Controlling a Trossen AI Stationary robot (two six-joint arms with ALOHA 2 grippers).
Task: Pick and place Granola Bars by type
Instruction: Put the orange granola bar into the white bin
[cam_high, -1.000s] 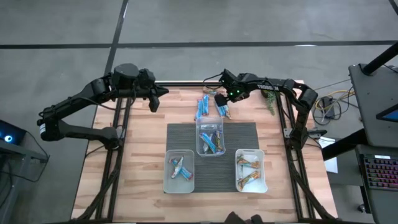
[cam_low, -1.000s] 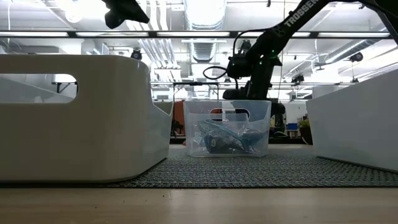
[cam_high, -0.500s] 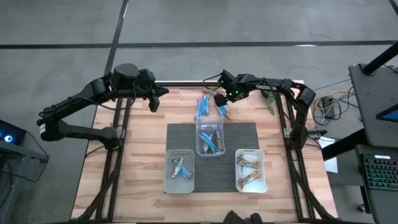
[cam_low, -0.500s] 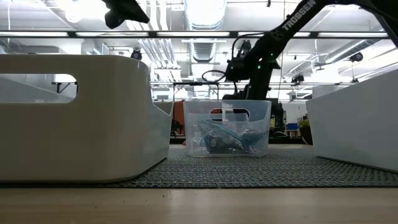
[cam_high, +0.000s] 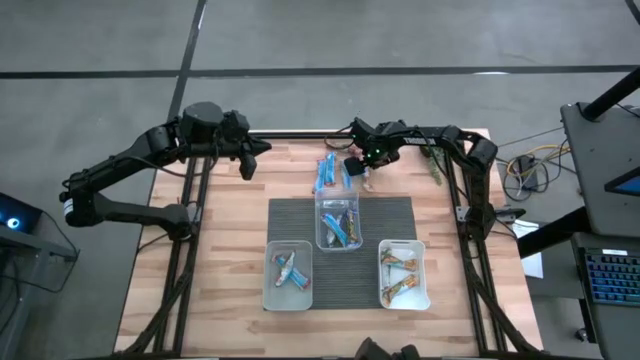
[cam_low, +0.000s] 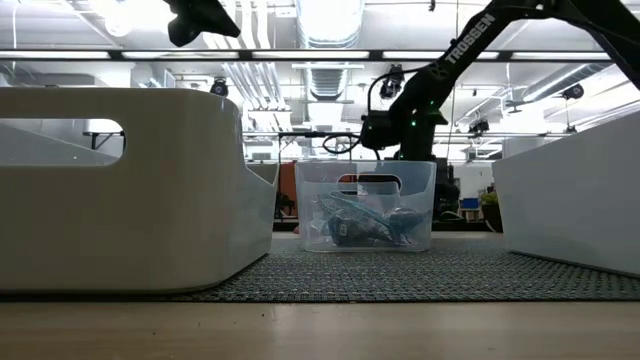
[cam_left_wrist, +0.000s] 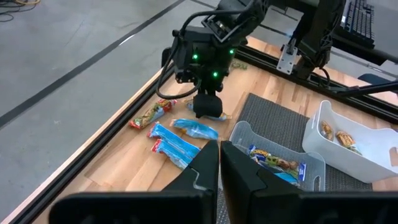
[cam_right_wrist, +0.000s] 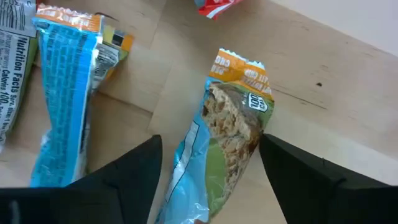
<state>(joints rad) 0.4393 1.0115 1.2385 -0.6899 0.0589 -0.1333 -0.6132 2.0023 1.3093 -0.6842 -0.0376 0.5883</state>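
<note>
Granola bars (cam_high: 327, 172) are lying loose at the table's far edge, just beyond the tub (cam_high: 338, 221); right gripper (cam_high: 362, 171), fingers apart, is straddling one; left gripper (cam_high: 247, 160), fingers together, is waiting far left.

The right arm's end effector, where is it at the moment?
In the high view the right end effector hangs at the table's far edge, over the loose granola bars on bare wood, just beyond the clear tub; its fingers straddle one bar.

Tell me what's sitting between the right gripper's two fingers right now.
A blue-and-green granola bar lies on the wood between the open right gripper's fingers, as the right wrist view shows.
</note>
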